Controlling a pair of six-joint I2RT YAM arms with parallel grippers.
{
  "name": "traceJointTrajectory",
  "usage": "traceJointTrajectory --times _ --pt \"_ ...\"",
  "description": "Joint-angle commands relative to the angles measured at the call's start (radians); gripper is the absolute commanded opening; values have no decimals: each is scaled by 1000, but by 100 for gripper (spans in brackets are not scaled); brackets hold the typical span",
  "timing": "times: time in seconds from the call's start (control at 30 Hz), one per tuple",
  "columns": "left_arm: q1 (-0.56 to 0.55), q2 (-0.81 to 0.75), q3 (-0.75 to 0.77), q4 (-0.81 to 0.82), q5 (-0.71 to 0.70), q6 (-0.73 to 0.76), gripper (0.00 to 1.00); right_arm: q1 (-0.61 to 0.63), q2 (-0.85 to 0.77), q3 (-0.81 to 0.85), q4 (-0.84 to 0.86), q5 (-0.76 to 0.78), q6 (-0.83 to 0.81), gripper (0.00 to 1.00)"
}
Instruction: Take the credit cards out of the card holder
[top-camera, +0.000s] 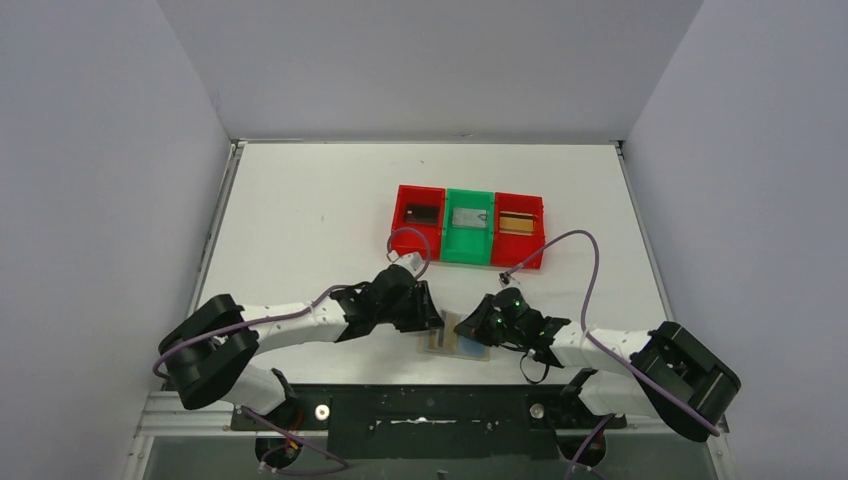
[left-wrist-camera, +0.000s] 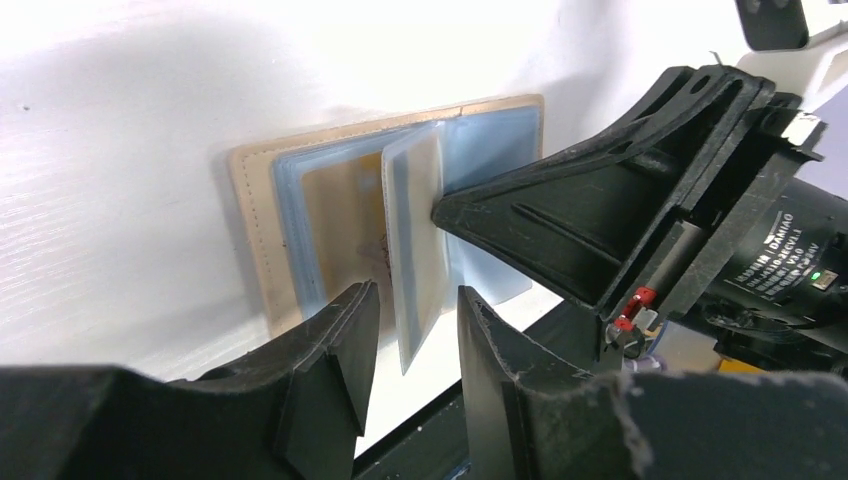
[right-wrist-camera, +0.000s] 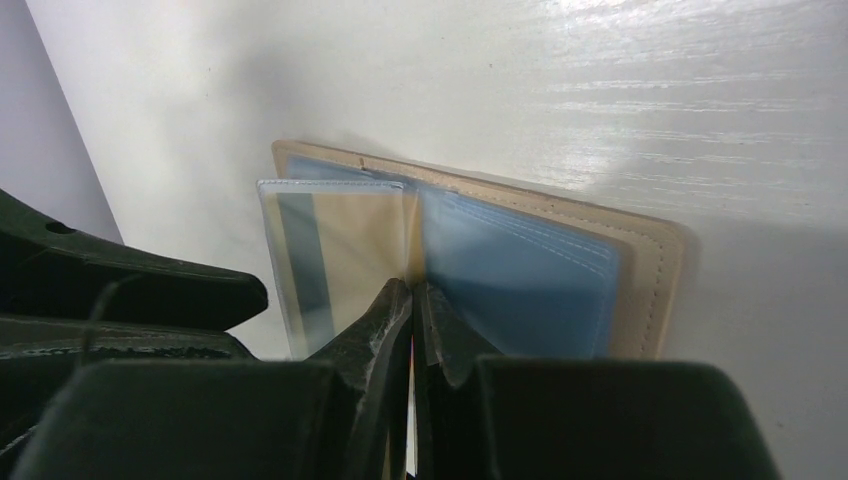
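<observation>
Just inside the table's (top-camera: 300, 220) near edge, the card holder (top-camera: 462, 346) lies open.

White table (top-camera: 300, 220), open tan card holder (top-camera: 465, 346) near front edge, row of three trays (top-camera: 466, 254) farther back

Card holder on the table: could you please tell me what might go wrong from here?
1. The left jaws straddle the upright sleeve without closing; closing there may grab only plastic, so pulling would drag the holder.
2. The shut right jaws pin the holder only at its middle, so it could pivot.
3. It lies close to the near edge of the table and might slide off.
</observation>
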Motion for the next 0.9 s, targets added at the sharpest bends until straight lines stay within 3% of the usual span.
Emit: traceJointTrajectory --times 0.0,0.23,0.6,0.87 --pt "-2 -63 42 -38 -69 25 34 -10 -3 -24 -46 31 -12 0" --pt "-9 7 58 -5 -10 36 30 -13 5 -24 -36 23 -11 0" --pt "-14 35 61 -14 -14 49 0 -21 -16 -17 -40 14 -11 2" --pt "-14 29 31 -24 -39 54 0 -21 -72 24 -49 -17 -33 33"
